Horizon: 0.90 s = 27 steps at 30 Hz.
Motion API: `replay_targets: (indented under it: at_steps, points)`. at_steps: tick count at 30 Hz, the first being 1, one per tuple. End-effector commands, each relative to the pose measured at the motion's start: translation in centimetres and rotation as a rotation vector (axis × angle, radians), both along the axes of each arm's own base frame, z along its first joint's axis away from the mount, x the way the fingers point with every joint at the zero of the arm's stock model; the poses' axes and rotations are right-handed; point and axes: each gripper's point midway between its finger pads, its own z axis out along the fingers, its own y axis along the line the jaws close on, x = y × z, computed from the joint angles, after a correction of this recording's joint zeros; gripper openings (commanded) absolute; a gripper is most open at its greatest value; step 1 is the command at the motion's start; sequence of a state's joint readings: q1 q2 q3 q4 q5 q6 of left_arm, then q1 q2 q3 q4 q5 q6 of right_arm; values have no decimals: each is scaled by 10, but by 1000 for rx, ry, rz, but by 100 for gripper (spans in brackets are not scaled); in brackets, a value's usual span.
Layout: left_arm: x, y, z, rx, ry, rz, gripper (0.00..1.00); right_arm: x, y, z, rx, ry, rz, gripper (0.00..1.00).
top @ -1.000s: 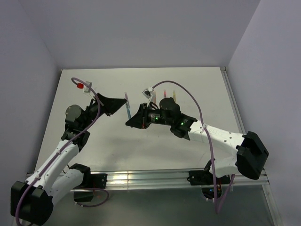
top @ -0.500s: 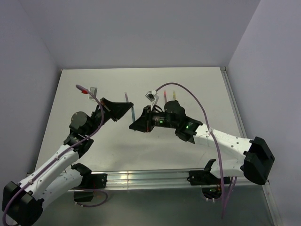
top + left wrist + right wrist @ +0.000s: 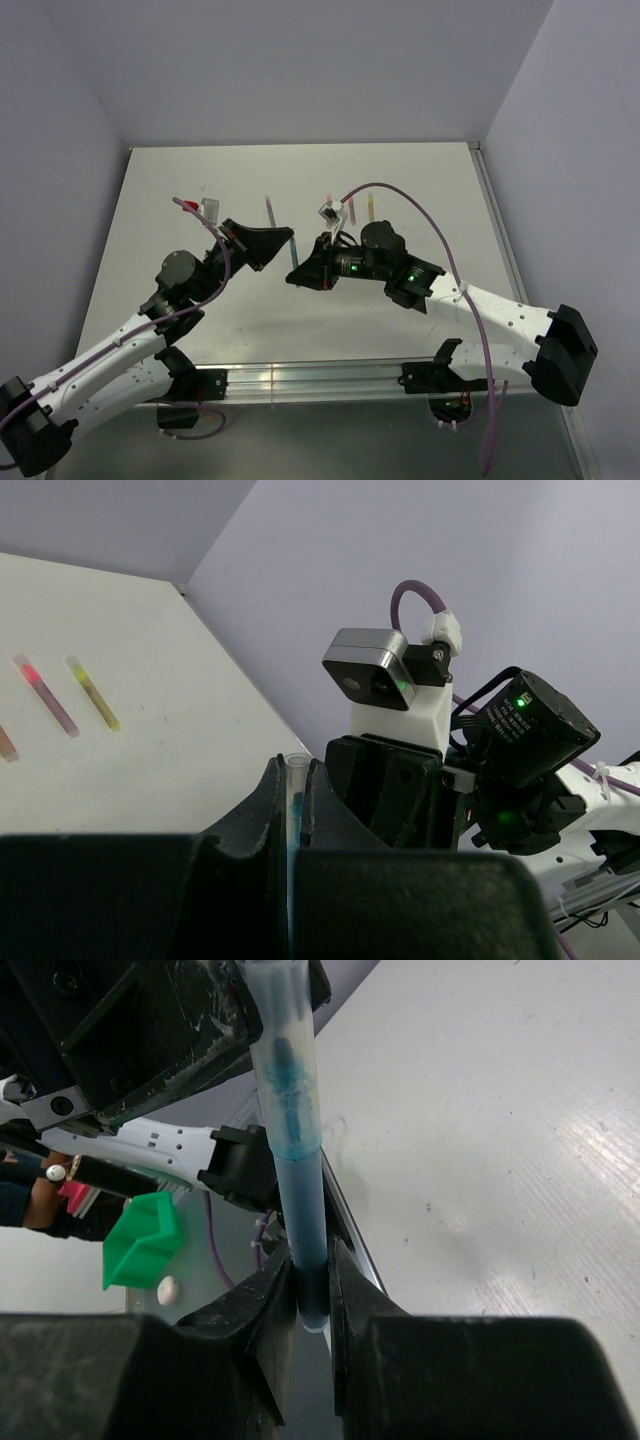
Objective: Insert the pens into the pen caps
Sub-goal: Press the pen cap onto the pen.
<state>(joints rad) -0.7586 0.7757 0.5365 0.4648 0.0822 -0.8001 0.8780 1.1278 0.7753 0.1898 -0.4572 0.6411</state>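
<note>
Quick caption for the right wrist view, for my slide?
Left gripper and right gripper pinch opposite ends of one blue pen above the table.

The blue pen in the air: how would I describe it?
Above the middle of the white table, the left gripper and right gripper meet tip to tip. The blue pen spans between them, its end pinched by the right one, its tip inside a see-through cap in the left. Unlike the pink pen and yellow pen lying flat behind, it is off the table.
</note>
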Motion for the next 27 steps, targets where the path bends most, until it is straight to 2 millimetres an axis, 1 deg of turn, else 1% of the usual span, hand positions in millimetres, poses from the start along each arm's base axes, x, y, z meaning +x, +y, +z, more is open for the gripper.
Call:
replay_targets:
  at_steps: [1, 9, 11, 13, 16, 17, 18, 19, 20, 21, 22, 23, 24, 25, 26, 27]
  points:
    - [-37, -20, -41, 139, 37, -182, 0, 57, -24, 58, 147, -146, -255, 0]
    - [-50, -28, -55, 197, 23, -219, 0, 64, -32, 67, 157, -159, -279, 0]
    - [-50, -28, -57, 199, 27, -212, 0, 62, -31, 70, 156, -166, -262, 0]
    - [-46, -25, -53, 194, 28, -187, 0, 60, -29, 71, 151, -164, -240, 0]
    - [-37, -20, -44, 188, 37, -125, 0, 54, -24, 68, 145, -147, -204, 0]
    - [-32, -17, -37, 179, 34, -93, 1, 52, -22, 66, 134, -148, -194, 0]
    - [-30, -17, -34, 175, 32, -83, 3, 50, -20, 63, 123, -145, -186, 0]
    - [-28, -15, -31, 169, 33, -67, 9, 49, -19, 62, 112, -147, -182, 0]
    - [-25, -14, -23, 160, 26, -51, 10, 45, -17, 61, 109, -145, -171, 0]
    - [-23, -13, -20, 161, 23, -38, 11, 44, -17, 61, 107, -144, -171, 0]
    - [-22, -13, -18, 166, 16, -33, 16, 43, -17, 61, 107, -145, -169, 0]
    - [-21, -13, -10, 160, 10, -30, 17, 41, -17, 62, 106, -148, -164, 0]
    - [-20, -13, -7, 162, 5, -29, 17, 41, -17, 63, 105, -148, -164, 0]
    - [-20, -14, -8, 176, 3, -28, 19, 41, -17, 64, 103, -150, -162, 0]
    - [-19, -14, -2, 173, -1, -27, 21, 40, -17, 64, 99, -154, -157, 0]
    - [-19, -15, -2, 175, 1, -27, 24, 38, -16, 65, 97, -155, -149, 0]
